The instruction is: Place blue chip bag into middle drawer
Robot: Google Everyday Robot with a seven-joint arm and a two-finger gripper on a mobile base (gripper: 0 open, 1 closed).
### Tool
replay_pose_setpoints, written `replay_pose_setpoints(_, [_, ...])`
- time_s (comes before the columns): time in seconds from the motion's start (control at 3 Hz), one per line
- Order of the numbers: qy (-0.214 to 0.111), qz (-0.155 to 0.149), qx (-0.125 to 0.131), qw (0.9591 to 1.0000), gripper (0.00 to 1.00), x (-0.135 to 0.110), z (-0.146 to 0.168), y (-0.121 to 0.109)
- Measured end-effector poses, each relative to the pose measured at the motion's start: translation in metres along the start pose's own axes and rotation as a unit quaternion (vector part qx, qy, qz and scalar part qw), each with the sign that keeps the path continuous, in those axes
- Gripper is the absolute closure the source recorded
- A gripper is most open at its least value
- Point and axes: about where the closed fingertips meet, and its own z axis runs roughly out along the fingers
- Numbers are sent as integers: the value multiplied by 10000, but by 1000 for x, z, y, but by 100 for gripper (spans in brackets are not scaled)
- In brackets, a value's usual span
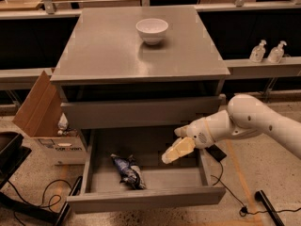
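Note:
The blue chip bag lies crumpled on the floor of the open middle drawer, left of centre. My gripper hangs above the drawer's right half, well to the right of the bag and not touching it. It holds nothing. My white arm reaches in from the right.
A white bowl stands on the grey cabinet top. A closed drawer front sits just above the open one. An open cardboard box stands at the left. Two pump bottles stand on a ledge at the right. Cables lie on the floor.

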Motion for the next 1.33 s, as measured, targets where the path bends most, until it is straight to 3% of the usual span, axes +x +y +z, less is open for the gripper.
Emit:
replay_pose_setpoints(0.33, [283,-187,475,9983,0,-46,-17,29])
replay_pose_setpoints(0.67, [-42,-176,1544,9878,0,-107,-59,52])
replay_pose_setpoints(1.0, [-532,-229,2466,9674,0,-149,-113,85])
replay_pose_setpoints(1.33, [-621,-327,2650,9617,0,-162,-124,96])
